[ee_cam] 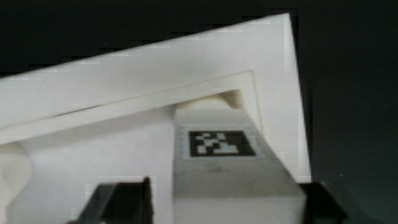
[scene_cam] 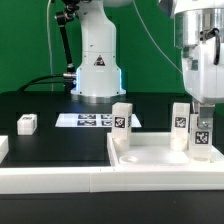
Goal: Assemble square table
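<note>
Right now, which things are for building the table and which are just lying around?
For the job:
tabletop
hand, open, either side of the end leg
middle leg, standing
corner leg, standing
loose leg on the black table

Just lying about:
marker board
long white rail

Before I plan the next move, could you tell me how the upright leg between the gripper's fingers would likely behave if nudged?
The leg stands taller than wide on the tabletop, so a sideways nudge could tip it, unless it is socketed, which I cannot tell. It looks like rigid, smooth plastic: probably stiff, light, somewhat slippery.
</note>
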